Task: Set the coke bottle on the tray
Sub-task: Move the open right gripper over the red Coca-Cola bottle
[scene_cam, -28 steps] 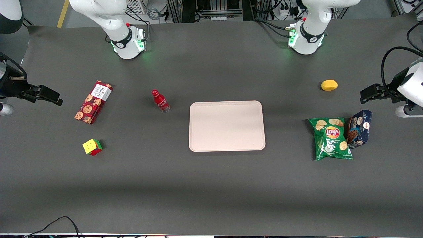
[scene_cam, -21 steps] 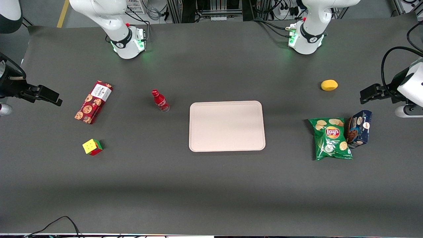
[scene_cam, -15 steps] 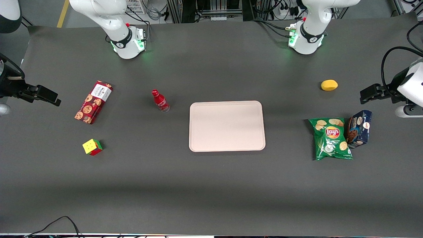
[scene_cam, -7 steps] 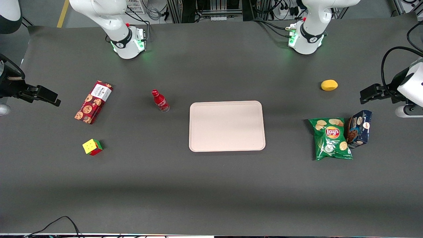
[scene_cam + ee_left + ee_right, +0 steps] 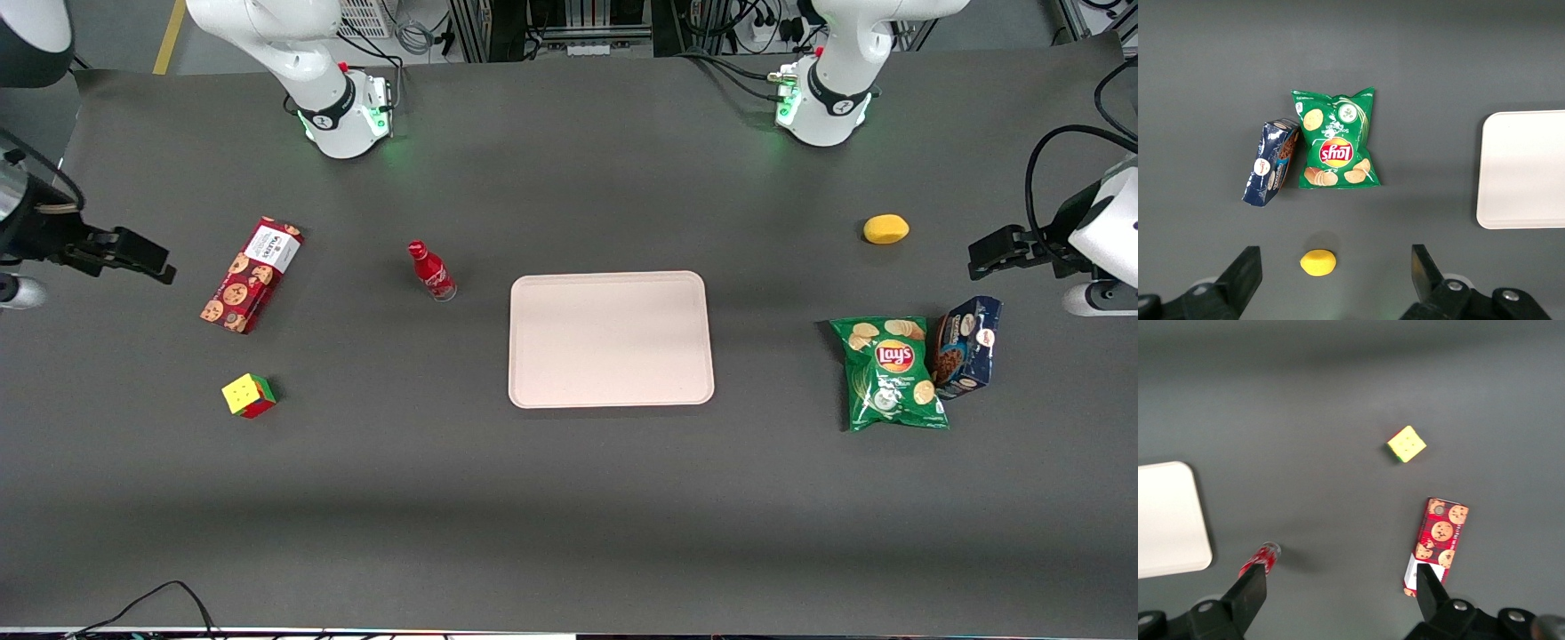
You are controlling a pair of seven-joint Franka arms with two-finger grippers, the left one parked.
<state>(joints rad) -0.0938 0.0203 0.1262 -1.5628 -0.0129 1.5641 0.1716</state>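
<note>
The gripper (image 5: 147, 262) hangs above the working arm's end of the bench (image 5: 569, 516), well apart from every object, and its two fingers (image 5: 1251, 590) stand wide apart with nothing between them. The coke bottle (image 5: 431, 269) stands upright on the bench just beside the tray (image 5: 611, 340), near the tray's corner that lies toward the working arm and farther from the front camera; bottle and tray do not touch. From the right wrist camera the bottle (image 5: 1259, 560) shows close to one fingertip, with the tray's rounded corner (image 5: 1171, 520) beside it. The tray sits flat around the middle of the bench, its pink surface bare. A red cookie box (image 5: 252, 274) lies flat between the gripper and the bottle, and a puzzle cube (image 5: 249, 395) rests nearer the front camera than the box. Toward the parked arm's end of the bench, a green chip bag (image 5: 892, 373) lies flat with a dark blue snack box (image 5: 967, 347) touching its side, and a yellow lemon (image 5: 885, 228) sits farther from the front camera than both.
</note>
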